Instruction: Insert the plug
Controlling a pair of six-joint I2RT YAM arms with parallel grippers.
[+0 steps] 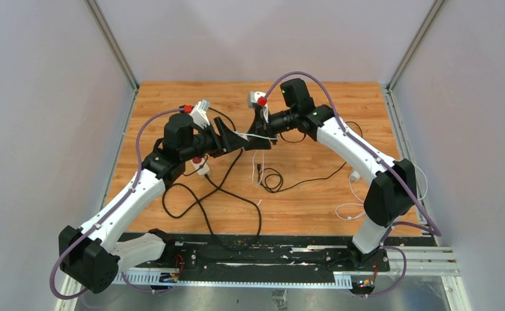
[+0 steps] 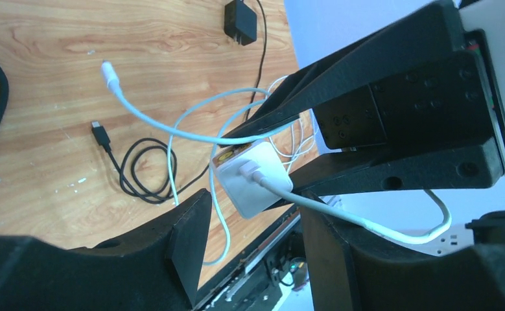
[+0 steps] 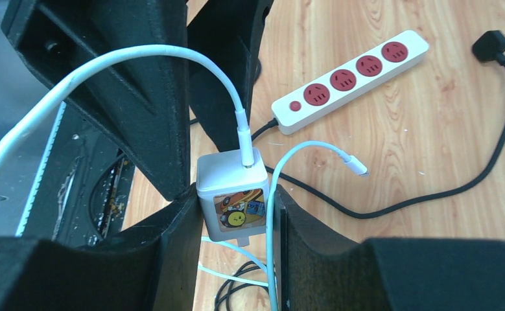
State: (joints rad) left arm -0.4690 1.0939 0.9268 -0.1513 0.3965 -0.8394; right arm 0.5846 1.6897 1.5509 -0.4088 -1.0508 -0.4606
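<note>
Charger (image 3: 231, 194) inside right tool (image 3: 235, 202), apparently gripped

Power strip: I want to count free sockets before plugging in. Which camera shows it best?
Right wrist: the whole power strip lies unobstructed, four red sockets empty. Top external shows only a small, partly hidden end; left wrist shows nothing clearly identifiable.

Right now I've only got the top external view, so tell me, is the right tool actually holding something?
Observer: Yes. The right tool is shut on a white square charger block with a cartoon sticker.
Operator: Is anything plugged into it?
Observer: The white cable has its plug seated in the block's top face.
Operator: And the left tool?
Observer: The left tool stands open beside the block, and the cable is not pinched in it.
</note>
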